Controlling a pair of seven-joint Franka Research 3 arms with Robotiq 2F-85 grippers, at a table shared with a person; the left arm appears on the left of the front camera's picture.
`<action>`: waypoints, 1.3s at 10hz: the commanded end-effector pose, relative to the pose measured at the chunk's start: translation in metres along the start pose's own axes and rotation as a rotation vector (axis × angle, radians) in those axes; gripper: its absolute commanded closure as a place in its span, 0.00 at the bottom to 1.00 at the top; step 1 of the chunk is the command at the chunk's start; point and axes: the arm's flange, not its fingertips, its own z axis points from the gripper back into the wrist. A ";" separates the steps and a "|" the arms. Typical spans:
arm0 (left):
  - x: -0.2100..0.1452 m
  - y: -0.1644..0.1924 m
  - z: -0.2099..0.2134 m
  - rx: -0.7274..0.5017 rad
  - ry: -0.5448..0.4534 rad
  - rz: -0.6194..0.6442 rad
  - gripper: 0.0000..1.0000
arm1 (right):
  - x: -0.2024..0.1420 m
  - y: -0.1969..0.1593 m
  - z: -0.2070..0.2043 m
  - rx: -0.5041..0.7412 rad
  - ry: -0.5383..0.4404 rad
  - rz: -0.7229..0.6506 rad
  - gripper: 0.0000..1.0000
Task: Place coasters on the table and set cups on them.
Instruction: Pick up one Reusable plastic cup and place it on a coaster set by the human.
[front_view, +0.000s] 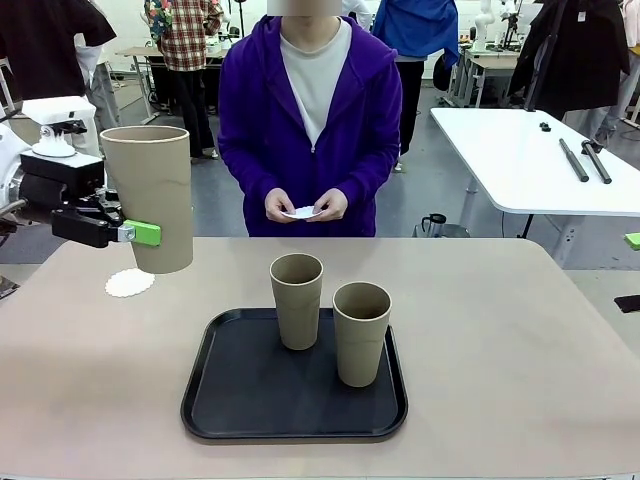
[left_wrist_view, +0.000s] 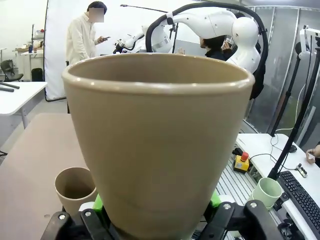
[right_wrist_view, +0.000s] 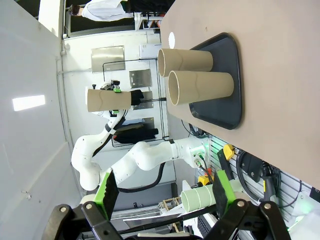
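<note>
- The right pincer (right_wrist_view: 164, 200) stands open, its green pads wide apart with nothing between them, well apart from the tray.
- The surface (front_view: 500, 340) is bare on its right half and along the near edge; its corners are rounded.
- A black tray (front_view: 200, 400) with a raised rim lies in the middle, near the near edge.
- On it stand the front cup (front_view: 361, 332) and, to its left, the back cup (front_view: 297, 300), upright and just beside each other.
- Both are tall, tapered, matte tan, without handle, and empty.
- One coaster (front_view: 130, 283), thin, white, with scalloped edge, lies flat to the left of the tray, farther back.
- The left pincer (front_view: 138, 233) grips the held cup (front_view: 148, 195) at its lower wall, upright in the air; in the front view its base shows just over this coaster.
- At the far edge a person holds a second coaster (front_view: 300, 212) in both hands (front_view: 330, 205).
</note>
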 end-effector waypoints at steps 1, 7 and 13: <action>0.000 0.000 0.000 0.000 0.000 0.000 0.18 | 0.000 0.001 0.000 0.006 -0.002 -0.001 0.00; -0.025 0.092 0.190 0.441 -0.135 -0.049 0.18 | 0.000 0.001 0.000 0.006 -0.002 -0.001 0.00; -0.038 0.115 0.229 0.563 -0.088 -0.017 0.18 | 0.000 0.001 0.000 0.006 -0.002 -0.001 0.00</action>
